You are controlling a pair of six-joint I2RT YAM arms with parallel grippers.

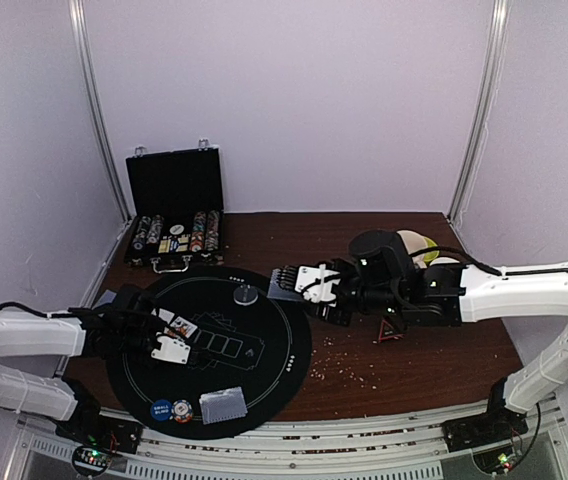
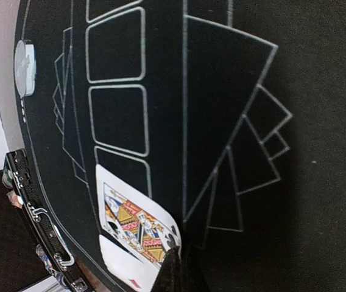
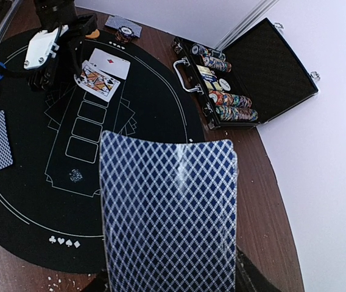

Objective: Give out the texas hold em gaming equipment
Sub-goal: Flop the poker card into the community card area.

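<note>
**Two cards face up on the mat, a third held in the right gripper**

Landmark: round black mat (image 1: pixel 284 365), printed with white card outlines.

- Right gripper (image 1: pixel 299 285): above the mat's far-right rim, fingers pinching a blue-backed card (image 3: pixel 170 207) by its lower edge. In the right wrist view the diamond-pattern back faces the camera. The card is clear of the mat surface.
- Left gripper (image 1: pixel 169 340): over the mat's left part, next to the two face-up cards. In the left wrist view only a dark tip shows, at the bottom edge, over a corner of the court card. Cannot tell whether its fingers are pressed together or apart.
- Court card (image 2: pixel 133 222): on the mat, bent at the corner near the left gripper's tip, left of centre, at the end of the printed row of boxes.
- Red-pip card (image 3: pixel 110 62): flat on the mat, touching the court card on the side toward the mat's left rim.
- Deck (image 1: pixel 222 403): face down on the mat, just inside the near rim, slightly splayed.
- Blue disc (image 1: pixel 161 409) and red-white disc (image 1: pixel 182 410): side by side on the mat, inside the near rim, just left of the deck.
- Clear disc (image 1: pixel 246 295): on the mat, near its far rim.
- Black case (image 1: pixel 174 190): on the table beyond the mat's far-left rim, lid up, rows of chips inside.
- Pale crumbs (image 1: pixel 349 365): scattered on the table (image 1: pixel 444 340), just right of the mat.
</note>
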